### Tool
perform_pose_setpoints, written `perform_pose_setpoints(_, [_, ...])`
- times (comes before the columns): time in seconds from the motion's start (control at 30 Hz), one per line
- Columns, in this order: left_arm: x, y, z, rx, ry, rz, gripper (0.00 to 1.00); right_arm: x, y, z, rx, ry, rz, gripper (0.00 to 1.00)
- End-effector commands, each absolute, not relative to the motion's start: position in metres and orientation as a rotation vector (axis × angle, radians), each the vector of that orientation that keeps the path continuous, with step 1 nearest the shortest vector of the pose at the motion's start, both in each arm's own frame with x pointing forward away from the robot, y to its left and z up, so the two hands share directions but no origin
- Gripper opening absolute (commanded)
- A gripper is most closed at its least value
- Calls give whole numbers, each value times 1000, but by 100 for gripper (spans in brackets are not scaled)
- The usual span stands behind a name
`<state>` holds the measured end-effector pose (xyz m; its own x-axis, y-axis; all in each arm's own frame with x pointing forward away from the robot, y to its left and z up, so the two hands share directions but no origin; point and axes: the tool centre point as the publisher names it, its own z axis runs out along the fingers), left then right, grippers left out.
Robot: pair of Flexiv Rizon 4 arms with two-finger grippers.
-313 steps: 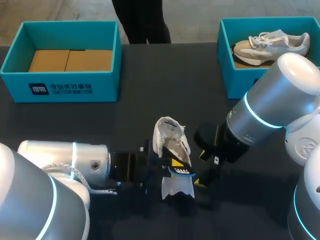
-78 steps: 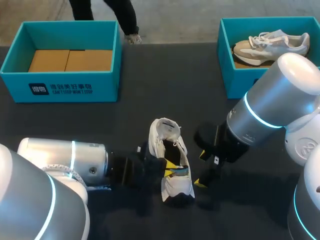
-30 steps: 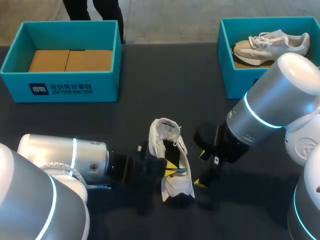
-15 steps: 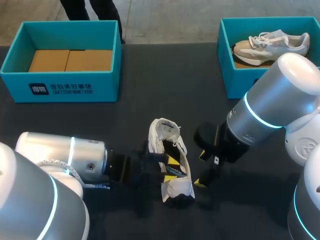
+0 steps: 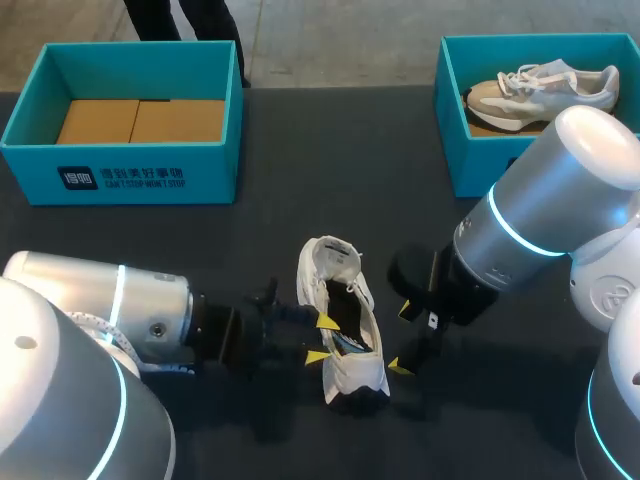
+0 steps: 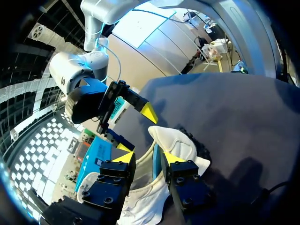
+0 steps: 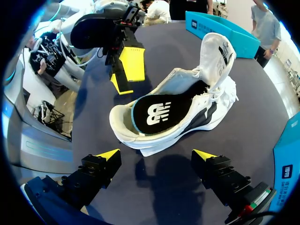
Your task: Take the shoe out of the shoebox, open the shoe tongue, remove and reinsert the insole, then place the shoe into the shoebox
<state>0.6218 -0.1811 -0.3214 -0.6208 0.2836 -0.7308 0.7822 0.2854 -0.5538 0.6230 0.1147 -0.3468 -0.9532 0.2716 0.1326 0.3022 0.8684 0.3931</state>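
Since the shoe [image 5: 345, 310] sits out on the dark surface [image 5: 330, 170] in the lower middle of the frame, you can call step one done. The tongue [image 7: 216, 51] stands up and back, so the shoe's mouth is wide open, which ticks the second step too. The black insole [image 7: 161, 112] sits tilted inside the shoe, its heel end raised. From these views alone you can't tell whether it has already been out and back or hasn't been pulled yet, so treat that one as a maybe.

Your left pincer [image 5: 320, 339] comes in from the lower left with its fingers apart, tips right at the shoe's left wall, clamped on nothing as far as I can see. Your right pincer [image 5: 401, 338] hangs just right of the shoe, fingers spread wide and off it.

What's definitely left is getting the shoe boxed. The teal shoebox [image 5: 120, 180] at the upper left holds only cardboard, well apart from the shoe. The second shoebox [image 5: 452, 150] at the upper right already has another shoe [image 5: 545, 85] in it.
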Motion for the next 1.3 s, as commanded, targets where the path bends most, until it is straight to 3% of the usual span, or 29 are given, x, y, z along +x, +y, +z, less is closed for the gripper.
perform_pose_setpoints(0.03, [618,-163,-305,991,2084,-1288,37,622,116,-347,-458,-2969,-639,100])
perform_pose_setpoints(0.5, [621,-134,-277,1320,2214,-1151,36,622,116,-347,-458,-2969,-639,100])
perform_pose_setpoints(0.67, [621,-129,-268,1447,2262,-1062,30,625,88,-335,-439,-2982,-575,100])
perform_pose_setpoints(1.3, [615,-135,-271,1955,2482,-649,26,635,-24,-289,-406,-3044,-502,100])
